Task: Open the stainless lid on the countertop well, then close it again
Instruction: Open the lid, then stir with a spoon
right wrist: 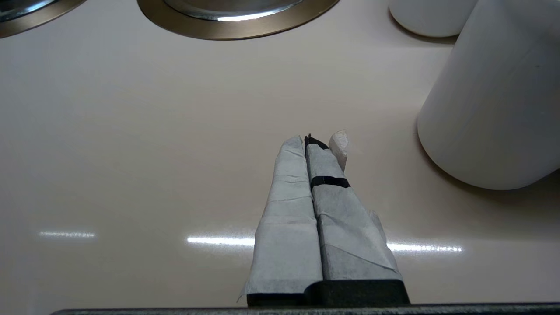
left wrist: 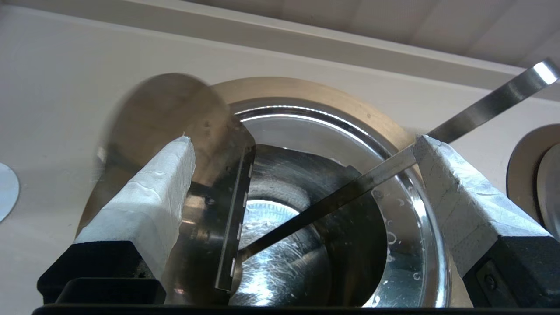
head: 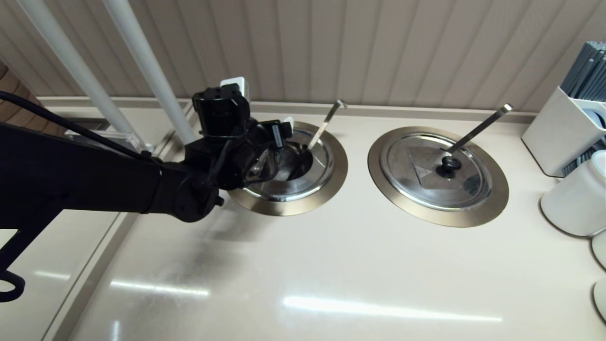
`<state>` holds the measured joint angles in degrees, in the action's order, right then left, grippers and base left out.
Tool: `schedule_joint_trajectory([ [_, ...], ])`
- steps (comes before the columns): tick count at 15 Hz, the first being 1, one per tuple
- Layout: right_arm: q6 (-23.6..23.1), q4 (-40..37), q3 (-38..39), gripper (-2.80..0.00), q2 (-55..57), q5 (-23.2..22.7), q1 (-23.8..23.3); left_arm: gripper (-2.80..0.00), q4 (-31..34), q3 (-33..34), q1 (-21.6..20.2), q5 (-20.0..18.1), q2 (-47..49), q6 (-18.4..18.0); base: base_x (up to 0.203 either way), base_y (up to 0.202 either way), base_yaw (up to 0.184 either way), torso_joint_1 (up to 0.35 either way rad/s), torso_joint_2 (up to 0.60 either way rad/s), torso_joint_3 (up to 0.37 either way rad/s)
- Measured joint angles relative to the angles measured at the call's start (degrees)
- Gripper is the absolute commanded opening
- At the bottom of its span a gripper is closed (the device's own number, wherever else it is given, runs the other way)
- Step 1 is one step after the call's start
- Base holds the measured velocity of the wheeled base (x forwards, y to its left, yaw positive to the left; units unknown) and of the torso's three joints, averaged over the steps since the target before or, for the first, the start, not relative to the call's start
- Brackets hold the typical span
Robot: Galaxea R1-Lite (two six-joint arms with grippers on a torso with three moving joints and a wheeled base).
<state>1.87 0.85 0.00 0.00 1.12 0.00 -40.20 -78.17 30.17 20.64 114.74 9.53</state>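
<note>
We find the stainless lid point(left wrist: 205, 175) tipped up on edge at the 9 o'clock side of the countertop well point(head: 326, 187), where it shows blurred in the left wrist view and is hidden behind the arm in the head view. Its straight hinged edge crosses the open mouth of the well, so the steel basin and its wet floor lie exposed. The hook-tipped ladle handle point(head: 326, 122) rises out of the basin toward 12 o'clock and leans past the rim.

The left gripper point(head: 270, 147) hangs over the 9 o'clock half of the well, its taped fingers point(left wrist: 148, 205) spread wide apart and grasping nothing. In the wrist view the raised lid stands just beside one finger, between the two; we cannot tell whether they touch. The ladle handle passes close by the other finger.

At 3 o'clock from this well, well apart on the tabletop point(head: 331, 274), we see the twin well point(head: 492, 199) with its lid shut, a black knob point(head: 450, 166) and a straight square-ended handle.

The right gripper point(right wrist: 316, 144) is parked low over bare tabletop with its fingers clenched together on nothing, near a white cylindrical container point(right wrist: 494, 109). Further white containers point(head: 575, 199) stand at the 3 o'clock edge of the head view.
</note>
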Motion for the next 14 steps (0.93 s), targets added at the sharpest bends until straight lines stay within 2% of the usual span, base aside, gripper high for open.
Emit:
schedule_joint_trajectory([
  [9, 0.0, 0.0, 0.0, -2.8, 0.0, 0.0, 0.0, 0.0, -1.3, 0.5, 0.6, -0.6, -1.4, 0.2, 0.0, 0.0, 0.0, 0.0, 0.0, 0.0],
  [10, 0.0, 0.0, 0.0, -2.8, 0.0, 0.0, 0.0, 0.0, -1.3, 1.1, 0.7, -1.4, -1.2, 0.2, 0.0, 0.0, 0.0, 0.0, 0.0, 0.0],
  [13, 0.0, 0.0, 0.0, -2.8, 0.0, 0.0, 0.0, 0.0, -1.4, 2.5, 1.0, -8.0, -0.6, -0.7, 0.0, 0.0, 0.0, 0.0, 0.0, 0.0],
  [14, 0.0, 0.0, 0.0, -2.8, 0.0, 0.0, 0.0, 0.0, -1.4, 2.4, 1.1, -8.9, 0.3, -1.2, 0.0, 0.0, 0.0, 0.0, 0.0, 0.0],
])
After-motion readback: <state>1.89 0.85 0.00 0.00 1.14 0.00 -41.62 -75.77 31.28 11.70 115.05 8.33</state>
